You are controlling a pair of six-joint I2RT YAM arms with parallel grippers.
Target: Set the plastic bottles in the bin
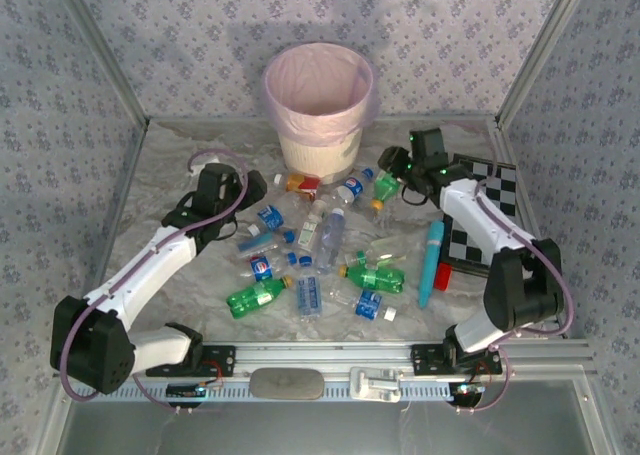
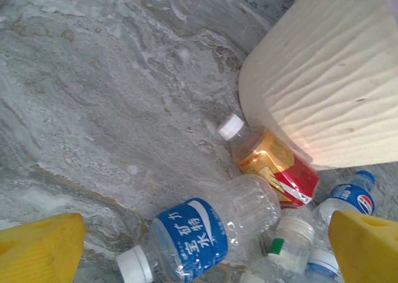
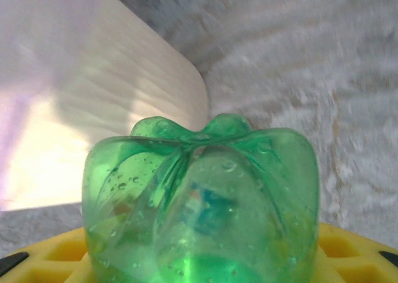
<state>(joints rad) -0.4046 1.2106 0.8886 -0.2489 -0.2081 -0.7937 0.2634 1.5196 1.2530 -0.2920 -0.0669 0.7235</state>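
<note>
Heap: plastic bottles (image 1: 328,240) are lying scattered over the middle of the tabletop (image 1: 170,175), clear and green, most on their sides.
Stick: a turquoise stick (image 1: 431,265) is lying at 4 o'clock of the heap, just beside the chequered board (image 1: 490,200).
Left side: the left fingers (image 2: 37,249) are standing wide apart and holding nothing, hanging at 10 o'clock of the heap above a blue-labelled bottle (image 2: 193,233).
Against the bin: a red-labelled bottle (image 2: 273,168) with a white cap is lying right at the foot of the bin's wall.
Right side: at 1 o'clock of the heap the right fingers (image 3: 354,249) are sitting on either side of a green bottle (image 3: 199,202), its base facing the wrist camera; they are gripping it.
Bin: the bin (image 1: 318,150) is standing upright at 12 o'clock, and a pink bag (image 1: 320,50) is lining it and folding over the rim.
</note>
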